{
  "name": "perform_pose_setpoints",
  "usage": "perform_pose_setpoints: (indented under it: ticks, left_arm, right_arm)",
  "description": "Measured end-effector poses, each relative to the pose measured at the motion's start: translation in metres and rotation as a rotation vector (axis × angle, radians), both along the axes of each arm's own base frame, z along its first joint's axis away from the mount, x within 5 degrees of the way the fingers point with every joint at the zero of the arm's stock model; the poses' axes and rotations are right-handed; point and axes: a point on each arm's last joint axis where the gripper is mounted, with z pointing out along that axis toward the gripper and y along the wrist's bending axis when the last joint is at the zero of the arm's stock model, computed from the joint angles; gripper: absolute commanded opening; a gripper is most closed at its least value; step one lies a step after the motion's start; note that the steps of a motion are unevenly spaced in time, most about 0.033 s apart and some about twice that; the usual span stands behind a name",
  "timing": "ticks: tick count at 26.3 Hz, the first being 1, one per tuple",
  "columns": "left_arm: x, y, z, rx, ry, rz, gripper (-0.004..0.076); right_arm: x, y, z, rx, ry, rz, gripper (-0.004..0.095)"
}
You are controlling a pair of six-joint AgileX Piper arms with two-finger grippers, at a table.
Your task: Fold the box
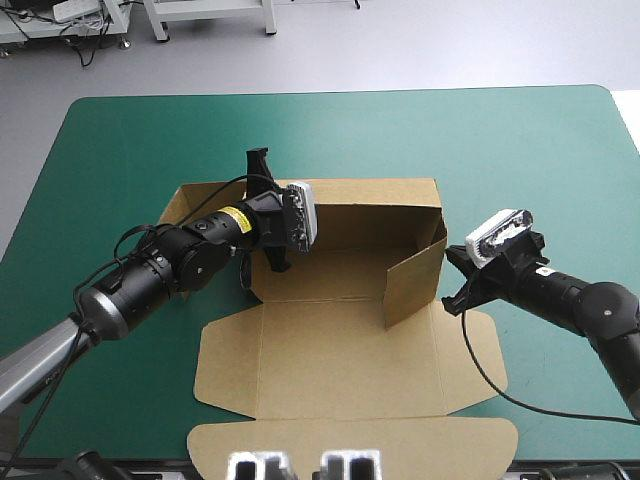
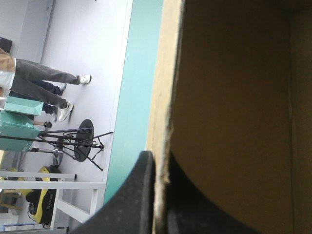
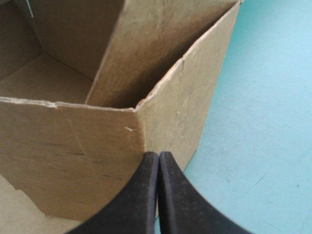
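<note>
My left gripper point(image 2: 159, 163) is pinched tight on the box point(image 1: 330, 340). One black finger point(image 2: 131, 195) sits outside a raised wall and the other sits inside, with the wall's thin edge between them. My right gripper point(image 3: 158, 157) is closed and holds nothing. Its two fingers make one point right at the outside of a standing corner, but I cannot tell if it touches. In the high view the brown box sits mid-frame on the teal-green cover point(image 1: 520, 140). Its back and right walls are up, and its lid lies flat toward the bottom edge.

Teal-green covered table point(image 1: 500, 150) stands on a pale grey floor point(image 1: 420, 50).
</note>
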Motion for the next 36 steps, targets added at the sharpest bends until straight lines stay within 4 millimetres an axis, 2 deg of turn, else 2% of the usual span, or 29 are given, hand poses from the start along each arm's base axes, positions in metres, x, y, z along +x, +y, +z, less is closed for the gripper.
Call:
perform_pose_setpoints:
  ticks: [2, 4, 6, 9, 11, 12, 17, 24, 30, 33, 36]
  left_arm:
    - [0.000, 0.000, 0.000, 0.001, 0.000, 0.000, -0.0010]
    - [0.000, 0.000, 0.000, 0.003, 0.003, -0.001, -0.0010]
    - [0.000, 0.000, -0.001, 0.008, 0.008, -0.002, -0.0010]
    - [-0.001, 0.000, 0.000, 0.015, 0.017, -0.004, -0.0010]
    - [-0.001, 0.000, 0.000, 0.016, 0.018, -0.006, -0.0010]
    - [-0.002, 0.000, 0.000, 0.016, 0.020, -0.006, -0.0010]
    - [-0.002, 0.000, 0.001, 0.013, 0.018, -0.006, -0.0010]
    - [0.003, -0.003, 0.003, -0.006, 0.049, 0.006, -0.0010]
    - [0.014, -0.013, 0.001, -0.003, 0.074, 0.018, -0.0010]
    - [0.009, -0.027, -0.003, 0.038, 0.064, -0.022, -0.0010]
    - [0.006, -0.030, -0.003, 0.042, 0.079, -0.022, -0.0010]
  right_arm:
    - [0.001, 0.000, 0.001, -0.003, -0.012, -0.005, 0.0009]
    - [0.001, -0.001, 0.001, -0.002, -0.015, -0.007, 0.0098]
    - [0.000, 0.000, 0.001, -0.003, -0.011, 0.004, 0.0254]
    - [-0.002, 0.002, -0.001, 0.000, 0.009, 0.037, 0.0574]
    - [-0.003, 0.003, -0.001, 0.003, 0.019, 0.052, 0.0712]
    - [-0.004, 0.004, -0.001, 0.003, 0.021, 0.057, 0.0735]
    - [-0.003, 0.005, -0.005, -0.018, 0.019, 0.090, 0.0737]
    - [0.013, 0.013, -0.022, 0.040, 0.092, 0.144, 0.0737]
    - [0.015, 0.014, -0.019, 0.064, 0.079, 0.135, 0.0737]
    - [0.019, 0.013, -0.017, 0.083, 0.052, 0.105, 0.0737]
    - [0.024, 0.012, -0.018, 0.097, 0.044, 0.074, 0.0737]
